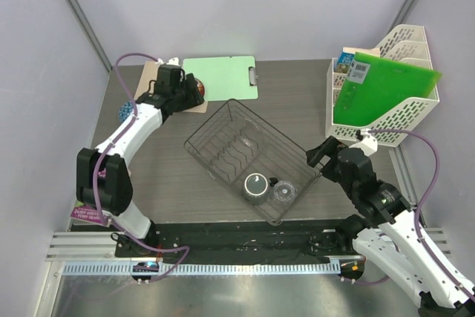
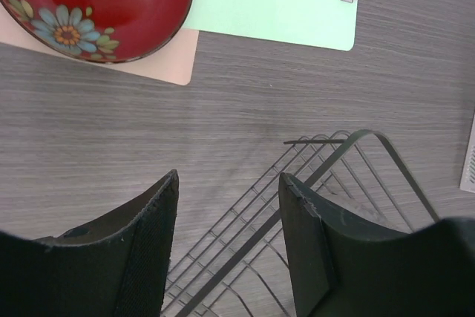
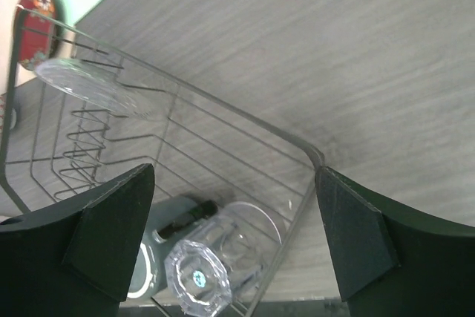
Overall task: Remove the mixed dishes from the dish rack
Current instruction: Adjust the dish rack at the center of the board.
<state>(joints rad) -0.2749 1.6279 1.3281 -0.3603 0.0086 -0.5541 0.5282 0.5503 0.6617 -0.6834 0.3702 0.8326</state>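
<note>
both arms out over the table, both grippers open and empty
left arm stretched to the far left, left gripper (image 2: 228, 183) jaws partly apart, gripping nothing, over bare table between one small red floral plate (image 2: 89, 5) and the dish rack (image 1: 223, 150). one blue patterned bowl (image 1: 126, 113) shows left of that arm. rack mid-table holds three: one clear glass bowl (image 3: 82, 83) leaning on the prongs, one grey mug (image 1: 256, 185), one clear glass cup (image 3: 199, 276). right arm bent inward, right gripper (image 3: 234, 183) wide, above the rack's near-right corner, beyond the cup.

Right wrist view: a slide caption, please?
Open right gripper poised above the dish rack, clear glass cup and grey mug inside.
</note>
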